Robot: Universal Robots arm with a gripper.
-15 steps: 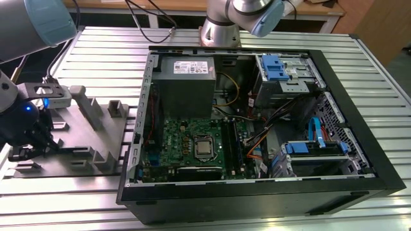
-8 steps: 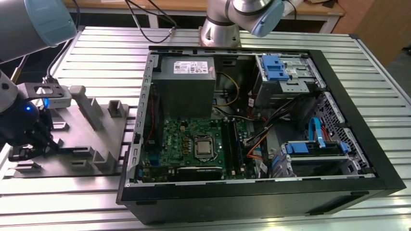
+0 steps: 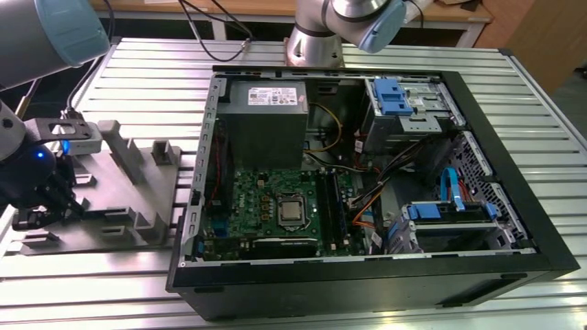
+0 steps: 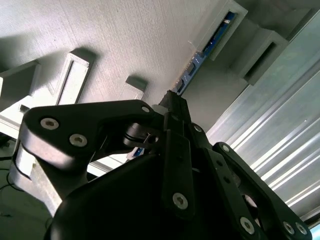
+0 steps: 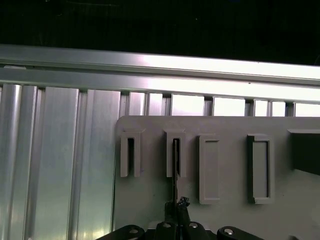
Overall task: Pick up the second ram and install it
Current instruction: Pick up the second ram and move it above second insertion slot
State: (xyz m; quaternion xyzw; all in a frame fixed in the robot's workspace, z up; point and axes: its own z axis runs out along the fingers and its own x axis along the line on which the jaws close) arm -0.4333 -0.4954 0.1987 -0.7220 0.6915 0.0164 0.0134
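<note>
The second ram (image 5: 175, 170) is a thin dark stick standing on edge, one end in a slot of the grey fixture (image 5: 225, 150). In the second wrist view the ram (image 4: 197, 62) shows blue and dark parts along its edge. My gripper (image 5: 178, 204) is shut on its near end, and the black fingers (image 4: 175, 115) meet around the stick. In the exterior view my gripper (image 3: 41, 203) hangs over the fixture (image 3: 128, 206) at the exterior view's left, apart from the open computer case (image 3: 513, 179). The green motherboard (image 3: 266, 199) and its black memory slots (image 3: 334, 206) lie inside the case.
A grey power supply (image 3: 266, 103) and a blue drive bracket (image 3: 390, 96) fill the far part of the case, with cables (image 3: 367, 199) beside the slots. The fixture has several raised holders (image 3: 119, 137). The slatted aluminium table (image 3: 156, 75) runs under it all.
</note>
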